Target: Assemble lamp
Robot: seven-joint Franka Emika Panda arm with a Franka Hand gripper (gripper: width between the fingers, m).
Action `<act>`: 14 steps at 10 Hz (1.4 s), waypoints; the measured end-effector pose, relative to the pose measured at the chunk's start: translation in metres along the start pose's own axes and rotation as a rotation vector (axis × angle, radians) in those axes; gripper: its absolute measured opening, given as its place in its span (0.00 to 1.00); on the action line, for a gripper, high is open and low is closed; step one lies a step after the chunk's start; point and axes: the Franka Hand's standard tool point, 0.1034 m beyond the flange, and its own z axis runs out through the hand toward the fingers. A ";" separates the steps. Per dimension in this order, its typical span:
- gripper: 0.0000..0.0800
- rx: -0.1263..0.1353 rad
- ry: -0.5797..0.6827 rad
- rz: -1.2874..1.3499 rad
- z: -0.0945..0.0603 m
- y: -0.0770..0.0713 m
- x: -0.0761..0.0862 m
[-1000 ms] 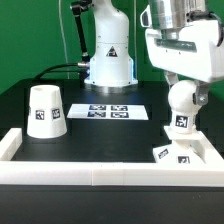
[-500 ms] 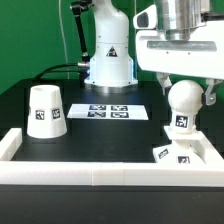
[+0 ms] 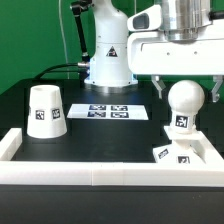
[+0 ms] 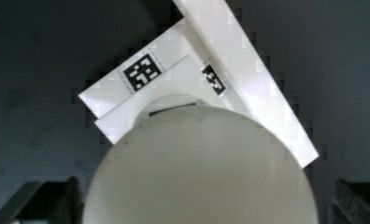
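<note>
In the exterior view, the bulb is seen standing upright on the base, which is tucked into the corner of the white wall at the exterior view's right. That joint is judged still being screwed up, though how far along cannot be told. The claw is spread wide about the bulb's crown, with nothing touched and nothing held. The shade stands wider end down on the bench, well apart at the exterior view's left, so fitting it over the bulb is judged the step to follow. Bare bench is offered for travel between shade and base, with the marker board lying flat behind. The base is hemmed by the wall on two sides, so an approach from above is judged safest. In the wrist view, the middle is filled by the bulb, with the tagged base beyond it. The dark fingertips are seen clear of the bulb on either side, with a gap shown on each.
</note>
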 end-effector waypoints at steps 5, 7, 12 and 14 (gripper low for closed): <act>0.87 -0.076 0.030 -0.645 -0.001 0.000 0.003; 0.87 -0.079 0.025 -0.836 -0.001 0.000 0.004; 0.87 -0.092 0.023 -1.249 0.000 -0.003 0.002; 0.87 -0.095 0.016 -1.331 0.002 -0.002 0.002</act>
